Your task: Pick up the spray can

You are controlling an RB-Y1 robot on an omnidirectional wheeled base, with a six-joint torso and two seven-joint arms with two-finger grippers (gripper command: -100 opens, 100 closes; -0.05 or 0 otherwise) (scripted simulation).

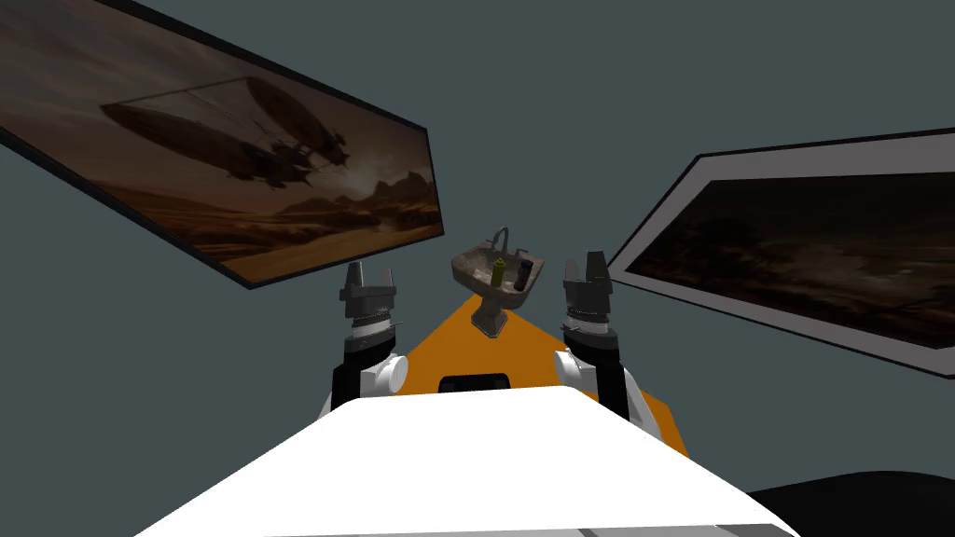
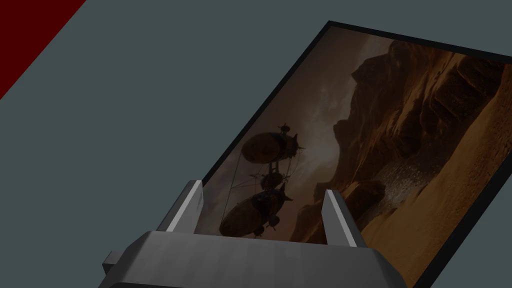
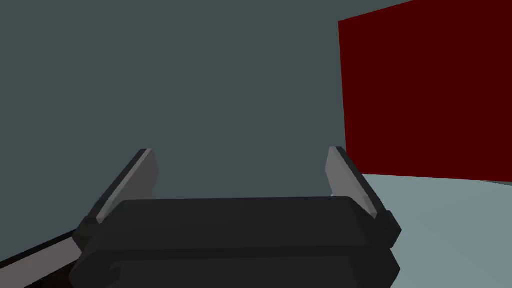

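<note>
A small olive-green spray can [image 1: 499, 272] stands upright in the basin of a brownish pedestal sink [image 1: 469, 266] straight ahead by the grey wall. A dark bottle-like thing [image 1: 524, 274] stands just to its right. My left gripper [image 1: 371, 277] is raised left of the sink, well apart from it, and its fingers stand open and empty [image 2: 265, 200]. My right gripper [image 1: 584, 267] is raised right of the sink, also apart from it, open with nothing between its fingers [image 3: 242, 165].
An orange floor [image 1: 522, 359] runs from my base to the sink's foot. A large framed airship picture [image 1: 233, 149] hangs on the left wall, and a dark framed picture [image 1: 802, 242] hangs on the right wall. A black area [image 1: 858, 503] lies at the lower right.
</note>
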